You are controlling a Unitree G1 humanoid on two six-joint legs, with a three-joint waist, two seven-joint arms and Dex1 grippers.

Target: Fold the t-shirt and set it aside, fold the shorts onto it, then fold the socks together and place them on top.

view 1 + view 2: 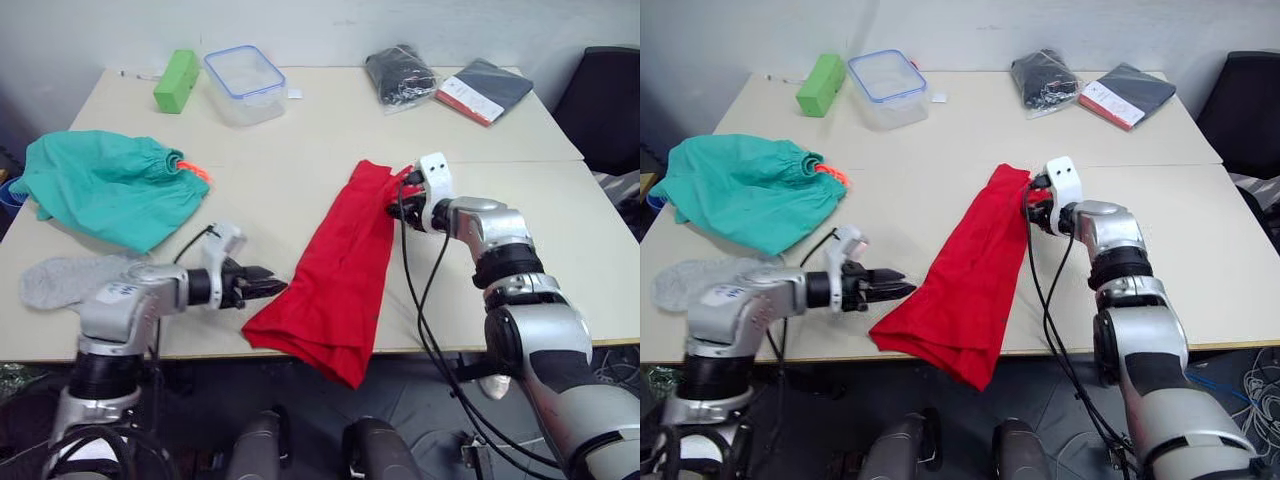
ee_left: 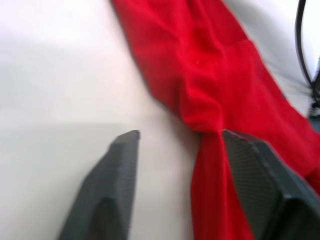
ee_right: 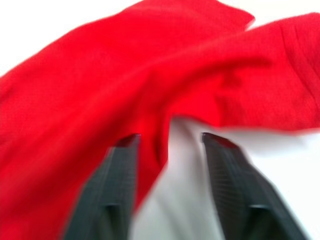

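The red t-shirt (image 1: 340, 270) lies as a long narrow strip running diagonally across the table, its near end hanging over the front edge. My left gripper (image 1: 278, 287) is low at the shirt's near left corner, open. In the left wrist view a red fold (image 2: 210, 165) lies between its fingers. At the shirt's far end my right gripper (image 1: 400, 198) stands open, with the cloth's edge (image 3: 150, 145) reaching between its fingers. The teal-green shorts (image 1: 105, 185) lie bunched at the left. The light-grey socks rest near the front left corner.
At the back stand a green box (image 1: 177, 80), a clear container with a blue rim (image 1: 245, 83), a black bagged bundle (image 1: 400, 75) and a dark flat packet (image 1: 485, 88). A black chair (image 1: 605, 100) is at the far right. Black cables hang from my right arm.
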